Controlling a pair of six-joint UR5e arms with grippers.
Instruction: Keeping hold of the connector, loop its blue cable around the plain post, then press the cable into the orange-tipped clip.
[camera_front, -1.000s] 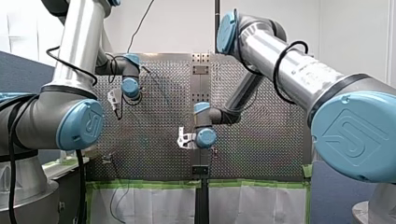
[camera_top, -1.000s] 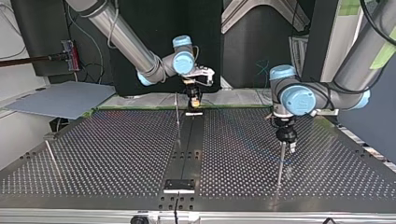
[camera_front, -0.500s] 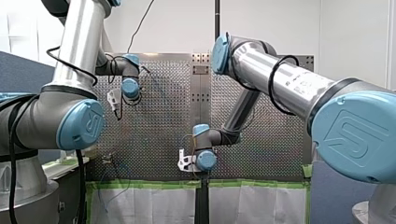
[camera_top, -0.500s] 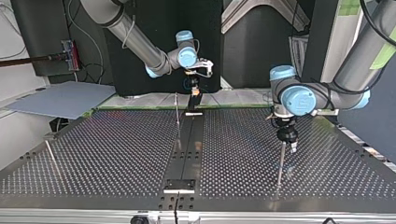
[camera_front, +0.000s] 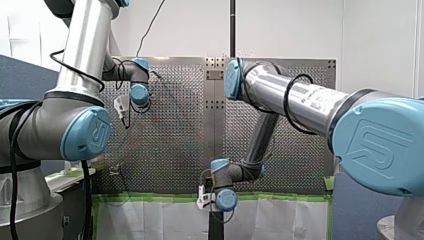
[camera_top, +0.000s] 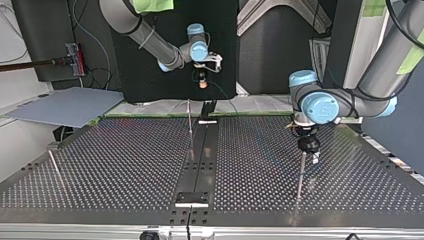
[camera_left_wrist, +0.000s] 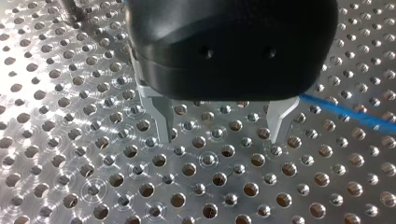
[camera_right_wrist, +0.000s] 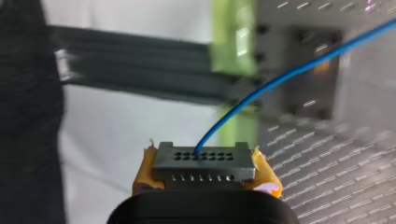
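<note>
My right gripper (camera_right_wrist: 206, 173) is shut on a grey connector (camera_right_wrist: 204, 158), held between its yellow pads. A blue cable (camera_right_wrist: 280, 77) runs from the connector's face toward the table. In the top view my right gripper (camera_top: 201, 82) hangs in the air beyond the table's far edge, behind a thin plain post (camera_top: 190, 122). My left gripper (camera_left_wrist: 219, 135) is open, its metal fingers (camera_left_wrist: 159, 119) just above the perforated plate with nothing between them. The blue cable (camera_left_wrist: 345, 112) passes beside it. In the top view my left gripper (camera_top: 311, 154) stands next to another post (camera_top: 300, 175).
A third post (camera_top: 55, 167) leans at the top view's left. A dark centre rail (camera_top: 200, 155) crosses the perforated table (camera_top: 110, 165), with a black fitting (camera_top: 207, 107) at its far end and a bracket (camera_top: 192, 198) at the near end. Green tape edges the table.
My right arm has carried the connector off the table, past the edge by the black fitting, and higher in the top view. My left arm has stayed put.
</note>
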